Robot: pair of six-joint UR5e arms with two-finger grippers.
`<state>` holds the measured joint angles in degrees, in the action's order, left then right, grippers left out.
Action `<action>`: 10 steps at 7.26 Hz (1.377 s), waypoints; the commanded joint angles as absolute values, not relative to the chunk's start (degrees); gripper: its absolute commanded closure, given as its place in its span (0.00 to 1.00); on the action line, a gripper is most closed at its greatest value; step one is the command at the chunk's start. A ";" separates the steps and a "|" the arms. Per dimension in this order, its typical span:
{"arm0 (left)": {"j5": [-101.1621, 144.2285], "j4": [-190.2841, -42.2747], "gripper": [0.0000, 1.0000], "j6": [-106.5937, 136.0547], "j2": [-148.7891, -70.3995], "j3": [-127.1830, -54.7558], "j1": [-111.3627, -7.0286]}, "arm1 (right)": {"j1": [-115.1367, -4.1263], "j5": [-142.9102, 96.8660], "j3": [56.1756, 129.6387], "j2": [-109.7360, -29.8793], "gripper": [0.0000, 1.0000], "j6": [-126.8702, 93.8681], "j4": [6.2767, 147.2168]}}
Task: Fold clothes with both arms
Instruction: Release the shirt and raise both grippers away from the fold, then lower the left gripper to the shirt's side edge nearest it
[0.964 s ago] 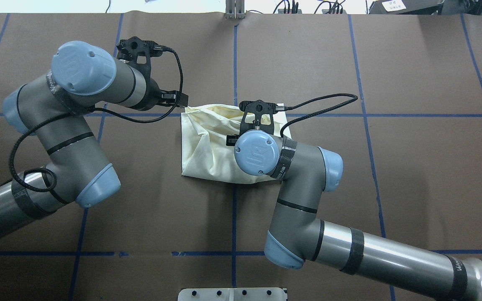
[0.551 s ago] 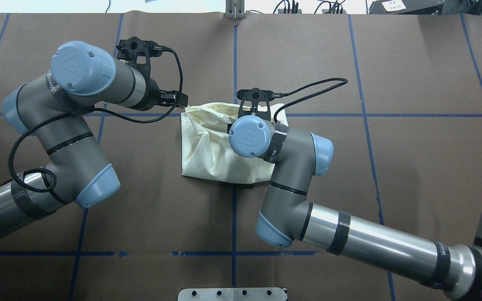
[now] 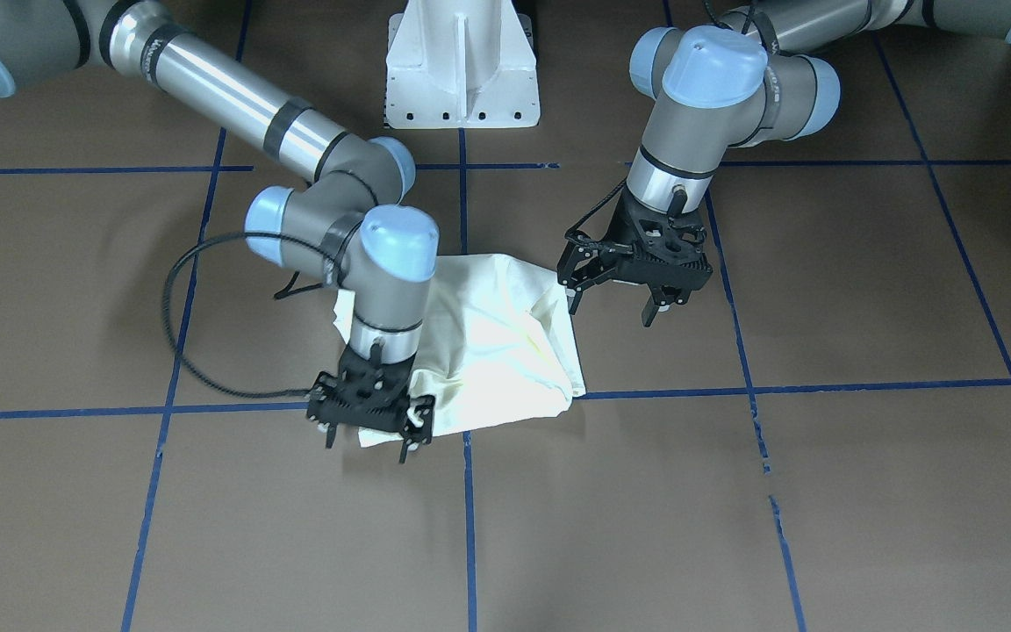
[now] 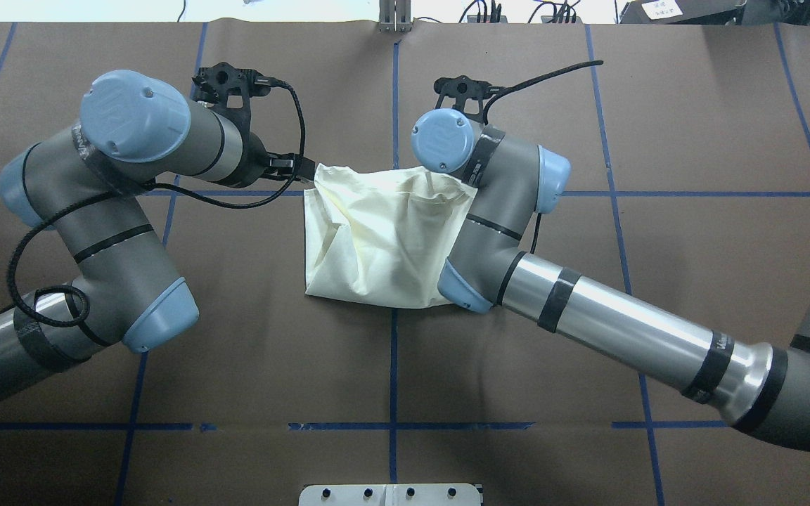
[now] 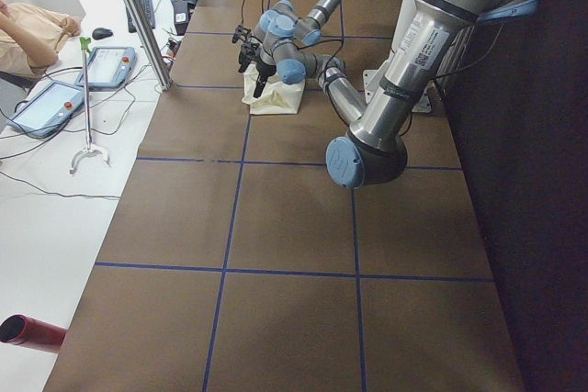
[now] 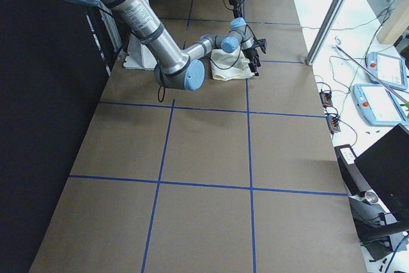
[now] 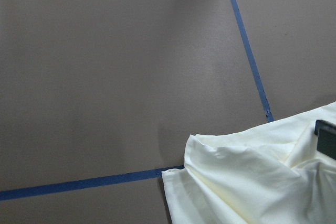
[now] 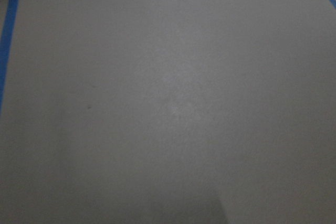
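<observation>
Shirt (image 4: 377, 239), cream and crumpled with only plain fabric showing, lies mid-frame on the brown desk (image 4: 693, 140) among blue tape lines. In the overhead view the right arm's elbow covers the shirt's right edge. Right hand (image 3: 366, 448) stands at the shirt's lower left edge in the front view, fingers spread, nothing visibly between them; its wrist hides the cloth behind. Left hand (image 3: 611, 309), also spread wide, hovers just beside the shirt's upper right corner, gripping nothing. White pedestal (image 3: 462, 70) stands at top centre; a black cable (image 3: 167, 303) loops at left. A tablet (image 5: 112, 63) lies beyond the desk's edge.
</observation>
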<state>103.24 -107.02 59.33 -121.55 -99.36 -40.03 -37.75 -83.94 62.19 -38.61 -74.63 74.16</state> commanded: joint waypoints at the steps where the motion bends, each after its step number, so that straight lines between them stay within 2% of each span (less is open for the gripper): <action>1: 103.36 -109.58 0.00 59.41 -121.46 -99.32 -39.38 | -46.29 -98.82 63.87 -38.23 0.00 -72.01 73.56; 2: 103.27 -113.34 0.00 59.33 -120.51 -98.88 -38.16 | -46.67 -102.36 67.46 -38.84 0.00 -71.46 74.17; 4: 103.18 -127.27 0.00 59.33 -115.95 -96.96 -34.47 | -46.49 -102.74 68.81 -39.46 0.00 -71.46 73.83; 5: 103.01 -136.49 0.00 59.24 -116.19 -92.68 -33.15 | -46.49 -102.74 69.60 -40.33 0.00 -71.28 73.74; 6: 103.01 -146.07 0.07 58.98 -116.80 -86.98 -32.09 | -46.49 -102.74 69.96 -40.78 0.00 -71.28 73.65; 7: 103.27 -150.34 0.11 58.10 -118.02 -83.88 -31.65 | -46.49 -102.74 70.13 -40.87 0.00 -71.28 73.65; 10: 105.19 -151.17 0.14 51.15 -118.92 -82.88 -31.38 | -46.41 -102.66 70.14 -41.04 0.00 -71.10 73.65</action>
